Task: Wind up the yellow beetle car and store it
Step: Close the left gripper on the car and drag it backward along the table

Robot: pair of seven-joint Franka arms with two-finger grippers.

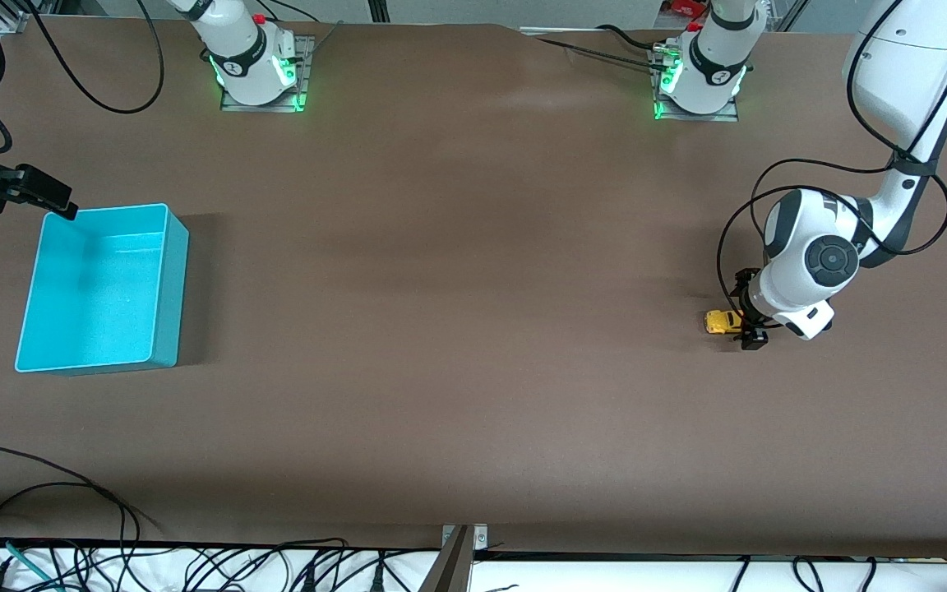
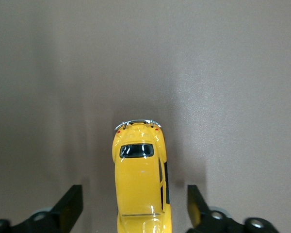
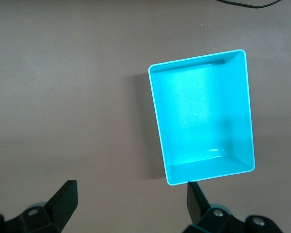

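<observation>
The yellow beetle car (image 1: 718,321) stands on the brown table at the left arm's end. My left gripper (image 1: 746,316) is down at the car, open, with one finger on each side of it and gaps to both. In the left wrist view the car (image 2: 138,174) lies between the black fingers (image 2: 72,204) of the left gripper (image 2: 134,196). The turquoise bin (image 1: 95,288) is empty at the right arm's end. My right gripper (image 1: 58,201) hangs open and empty over the table by the bin's corner; its wrist view shows the right gripper (image 3: 131,194) and the bin (image 3: 201,116).
The two arm bases (image 1: 260,70) (image 1: 699,78) stand along the table's edge farthest from the front camera. Loose black cables (image 1: 71,526) lie along the nearest edge. The left arm's white wrist (image 1: 810,263) hangs over the table beside the car.
</observation>
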